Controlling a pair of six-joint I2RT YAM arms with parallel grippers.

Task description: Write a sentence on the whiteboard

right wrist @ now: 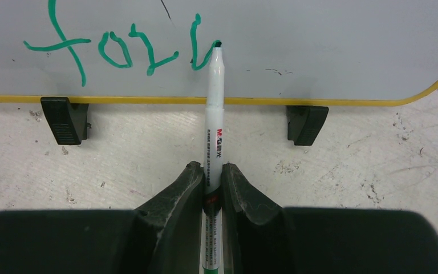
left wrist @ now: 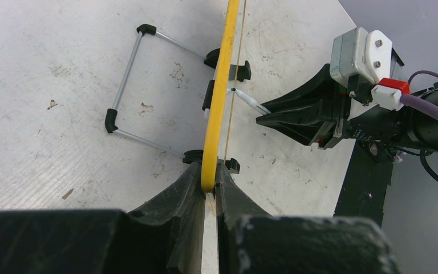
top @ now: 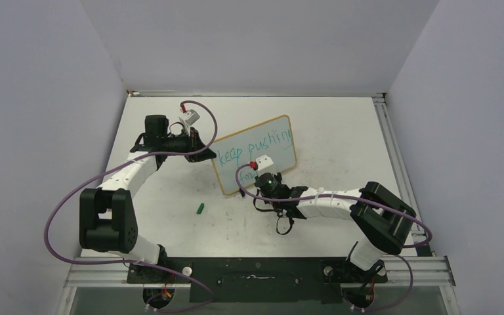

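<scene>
Whiteboard stands upright on the table, its left edge pinched in my left gripper. My right gripper is clamped on the marker, whose tip touches the board just past "for" in the sentence. Bare board lies rightward along its long axis, so I'd stroke that way.

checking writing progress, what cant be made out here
- Top view: the sentence's second line, past "for", hidden by the right tool.
- Right wrist view: first line cut off by top edge.
- Left wrist view: whiteboard edge-on, writing face unseen.
- Top view: green bit too small to identify.
</scene>
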